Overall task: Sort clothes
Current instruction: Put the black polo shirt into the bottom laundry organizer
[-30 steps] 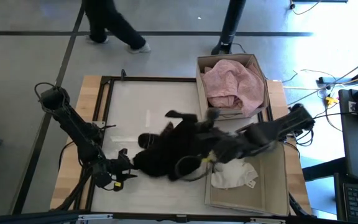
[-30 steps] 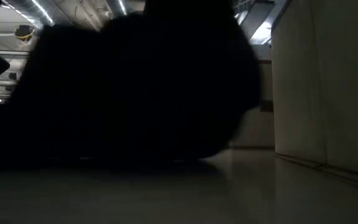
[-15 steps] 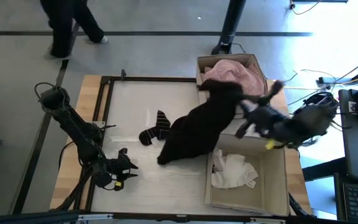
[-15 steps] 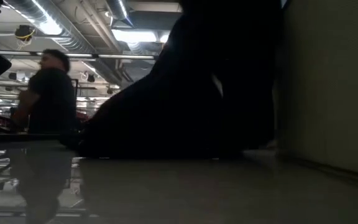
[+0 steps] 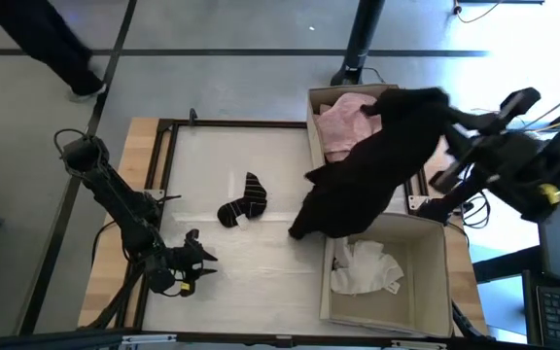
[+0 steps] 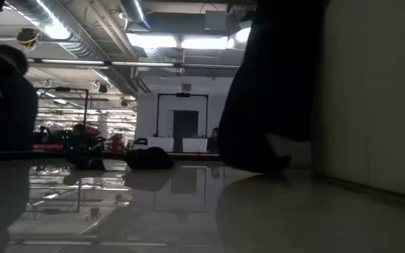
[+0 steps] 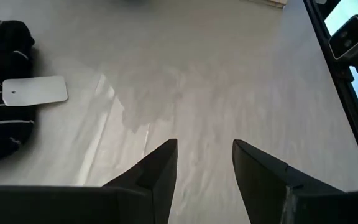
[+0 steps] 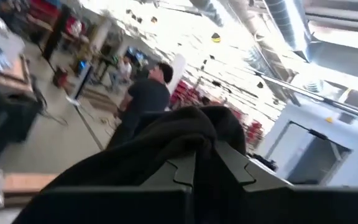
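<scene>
Grey concrete floor (image 5: 241, 68), ceiling strip lights (image 6: 188, 42), exposed ducts (image 6: 55, 21), dark doorway (image 6: 183, 121)

High cam: overhead, straight down, far enough to take in the whole table (image 5: 212, 156), both arms, both boxes & floor strip beyond. Low cam: at tabletop level, looking level across the glossy surface into the room — black garment (image 6: 276, 91) hangs close on its right, next to a box wall (image 6: 375, 98). Left wrist cam: close to the table, looking down past its own two fingers (image 7: 160, 165); shares the striped black sock (image 7: 2, 87) w/ the high view (image 5: 244, 199). Right wrist cam: tilted up toward room & ceiling, black fabric right in front of lens; a person (image 8: 143, 99) stands beyond. Black garment shared by high, low & right wrist views.
</scene>
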